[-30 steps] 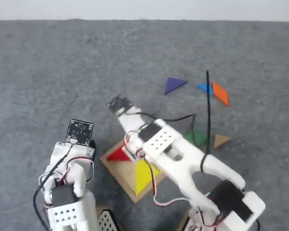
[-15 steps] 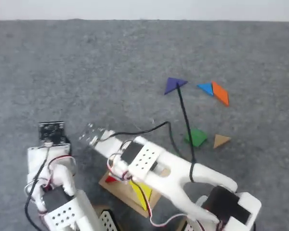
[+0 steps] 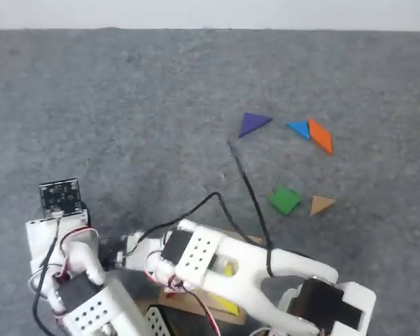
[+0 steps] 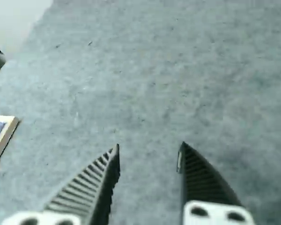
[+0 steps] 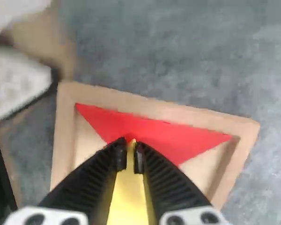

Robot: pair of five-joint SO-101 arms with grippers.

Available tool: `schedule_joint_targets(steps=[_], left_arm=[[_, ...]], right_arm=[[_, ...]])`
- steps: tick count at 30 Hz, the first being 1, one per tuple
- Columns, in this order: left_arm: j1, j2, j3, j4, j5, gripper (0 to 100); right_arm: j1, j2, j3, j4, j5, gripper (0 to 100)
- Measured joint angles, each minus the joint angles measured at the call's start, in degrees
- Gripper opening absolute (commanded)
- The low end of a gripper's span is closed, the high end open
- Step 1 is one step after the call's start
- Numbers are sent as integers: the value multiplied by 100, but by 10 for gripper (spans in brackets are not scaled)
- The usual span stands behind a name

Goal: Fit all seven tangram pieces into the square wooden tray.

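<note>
A: Where's the right gripper [image 5: 129, 151] rn?
B: Low over the wooden tray [image 5: 178, 114]. Fingers are pressed almost together w/ just a sliver btw them, nothing pinched afaict. The tips sit on the seam where the red triangle [image 5: 154, 133] meets the yellow piece [image 5: 129, 201].
A: So two pcs in. The rest?
B: Five are loose on the carpet, well apart from the tray, out beyond it & over on the right arm's side. The green square [image 3: 285, 199] & the tan triangle [image 3: 322, 204] near it are closest. The purple triangle [image 3: 254, 123], blue triangle [image 3: 298, 128] & orange parallelogram [image 3: 320, 135] lie farther out, blue right up against orange.
A: Which arm goes?
B: Right one, I'd say, it's nearer. The left gripper [image 4: 147, 152] is spread wide over bare carpet on the other side, holding nothing. If orange is next, its long axis runs on a slant across the table, so the wrist prob needs a turn.
A: Anything you can't see?
B: From above, the arm covers most of the tray & only bits of yellow peek out. Can't tell if the pcs sit flat. There's also a pale-edged flat thing [image 4: 2, 133] w/ blue inside, cut off near the left gripper. No idea what it is.
</note>
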Motion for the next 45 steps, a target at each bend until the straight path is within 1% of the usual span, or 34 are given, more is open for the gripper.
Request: schedule_joint_targets(steps=[2, 3, 7, 10, 18, 21, 26, 29, 36, 38, 45], left_arm=[[-9, 0, 0, -18, 0, 195], [-9, 0, 0, -18, 0, 195], [0, 0, 0, -18, 0, 195], [0, 0, 0, -18, 0, 195], [-18, 0, 0, -18, 0, 195], [9, 0, 0, -18, 0, 195], [0, 0, 0, -26, 0, 195], [0, 0, 0, -26, 0, 195], [0, 0, 0, -26, 0, 195], [0, 0, 0, -26, 0, 195], [0, 0, 0, -26, 0, 195]], right_arm=[[35, 0, 0, 88, 123, 17], [18, 0, 9, 97, 158, 36], [0, -97, 18, 167, 202, 179], [0, -466, 18, 308, 211, 235], [-26, -1521, 132, 1134, 220, 238], [-97, -1916, 255, 1248, 220, 238], [-18, -2110, 607, 1222, 220, 238], [527, -2127, 624, 1002, 211, 238], [2259, -2136, 721, 404, 211, 238], [2453, -2136, 905, 185, 211, 238], [2338, -2110, 1574, -642, 220, 238]])
